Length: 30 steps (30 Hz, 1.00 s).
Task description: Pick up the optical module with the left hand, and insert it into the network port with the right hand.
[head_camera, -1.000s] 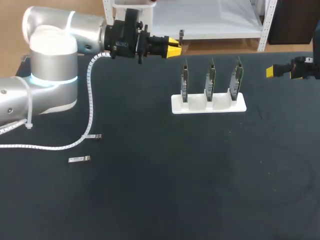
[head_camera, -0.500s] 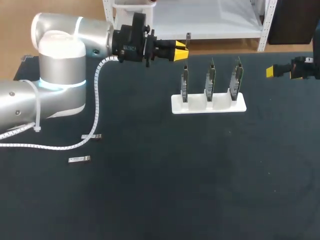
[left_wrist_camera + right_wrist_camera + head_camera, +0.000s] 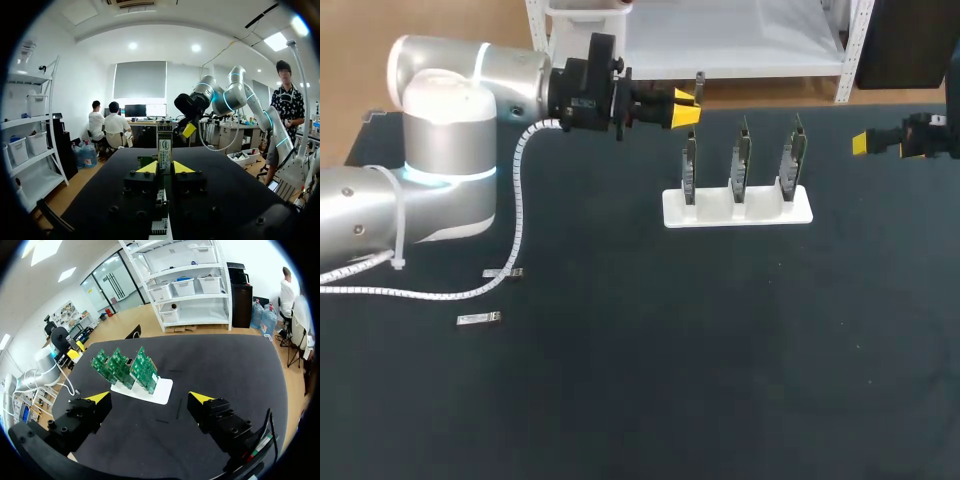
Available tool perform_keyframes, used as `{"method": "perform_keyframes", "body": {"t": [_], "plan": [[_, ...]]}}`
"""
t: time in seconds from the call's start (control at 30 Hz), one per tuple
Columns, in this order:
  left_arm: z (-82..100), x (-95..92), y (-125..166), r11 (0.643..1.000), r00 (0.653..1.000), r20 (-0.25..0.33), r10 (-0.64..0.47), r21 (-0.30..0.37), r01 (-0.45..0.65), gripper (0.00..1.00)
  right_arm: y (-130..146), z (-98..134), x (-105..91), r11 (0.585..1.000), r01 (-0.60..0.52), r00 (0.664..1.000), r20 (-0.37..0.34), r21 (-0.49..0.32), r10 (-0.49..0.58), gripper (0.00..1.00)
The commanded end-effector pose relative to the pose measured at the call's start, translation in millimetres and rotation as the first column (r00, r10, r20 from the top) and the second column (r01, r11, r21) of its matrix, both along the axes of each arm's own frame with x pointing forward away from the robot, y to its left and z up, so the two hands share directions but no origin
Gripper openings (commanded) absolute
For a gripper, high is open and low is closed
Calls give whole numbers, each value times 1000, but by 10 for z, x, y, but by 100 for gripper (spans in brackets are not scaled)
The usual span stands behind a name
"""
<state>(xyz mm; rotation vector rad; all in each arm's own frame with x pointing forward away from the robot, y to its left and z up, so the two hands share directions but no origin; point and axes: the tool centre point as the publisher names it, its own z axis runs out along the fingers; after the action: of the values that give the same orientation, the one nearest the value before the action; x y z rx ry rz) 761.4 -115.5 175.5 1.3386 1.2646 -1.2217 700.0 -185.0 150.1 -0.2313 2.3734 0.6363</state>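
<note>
Well, the black table (image 3: 720, 380) lies under both claws. The white stand (image 3: 737, 207) with three green boards (image 3: 741, 160) sits just ahead of the left claw (image 3: 688, 108). That claw pinches the optical module (image 3: 164, 145) upright between its yellow tips. The right claw (image 3: 150, 396) hangs wide open, with the stand ahead of it. Two small silver modules (image 3: 479, 318) lie far behind the left claw.

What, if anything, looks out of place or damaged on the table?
Nothing looks damaged. The three green circuit boards stand in the white holder, and the left gripper holds a slim metal optical module upright. Only two small silver modules lie loose on the black table beside the left arm's white cable.
</note>
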Motion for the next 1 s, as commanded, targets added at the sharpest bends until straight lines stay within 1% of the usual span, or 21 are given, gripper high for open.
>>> {"method": "perform_keyframes", "body": {"t": [0.03,0.1,0.17,0.27,0.33,0.37,0.43,0.47,0.5,0.53,0.57,0.6,0.63,0.73,0.77,0.8,1.0], "plan": [[-1,-20,-1,1000,1000,2,7,-1,-7,0,-47,22,31,1000,-30,999,18,8,29,100],[-1,-20,-1,1000,1000,2,7,-1,-7,0,-113,72,136,997,-81,996,28,3,81,100],[-1,-20,-1,1000,1000,2,7,-1,-7,0,-148,157,267,990,-142,988,57,7,141,100],[-1,-20,-1,1000,1000,2,7,-1,-7,0,-91,303,470,960,-278,958,87,26,274,100],[-1,-20,-1,1000,1000,2,7,-1,-7,0,14,399,564,913,-403,913,100,62,396,100],[-1,-20,-1,1000,1000,2,7,-1,-7,0,71,437,599,891,-450,890,112,64,442,100],[-1,-20,-1,1000,1000,2,7,-1,-7,0,203,490,653,829,-553,832,112,84,544,100],[-1,-20,-1,1000,1000,2,7,-1,-7,0,275,513,671,802,-591,805,123,81,581,100],[-1,-20,-1,1000,1000,2,7,-1,-7,0,349,524,689,780,-622,782,110,73,614,100],[-1,-20,-1,1000,1000,2,7,-1,-7,0,421,533,695,749,-659,752,109,70,651,100],[-1,-20,-1,1000,1000,2,7,-1,-7,0,489,543,687,706,-704,710,108,79,696,100],[-1,-20,-1,1000,1000,2,7,-1,-7,0,552,545,678,676,-733,680,109,77,725,100],[-1,-20,-1,1000,1000,2,7,-1,-7,0,618,540,671,658,-750,661,107,66,743,100],[-1,-20,-1,1000,1000,2,7,-1,-7,0,781,549,649,628,-776,630,123,59,767,100],[-1,-20,-1,1000,1000,2,7,-1,-7,0,823,552,644,623,-780,625,122,60,771,100],[-1,-20,-1,1000,1000,2,7,-1,-7,0,861,555,650,652,-757,651,113,33,751,100],[-1,-20,-1,1000,1000,2,7,-1,-7,0,861,555,650,652,-757,651,113,33,751,100]]}}
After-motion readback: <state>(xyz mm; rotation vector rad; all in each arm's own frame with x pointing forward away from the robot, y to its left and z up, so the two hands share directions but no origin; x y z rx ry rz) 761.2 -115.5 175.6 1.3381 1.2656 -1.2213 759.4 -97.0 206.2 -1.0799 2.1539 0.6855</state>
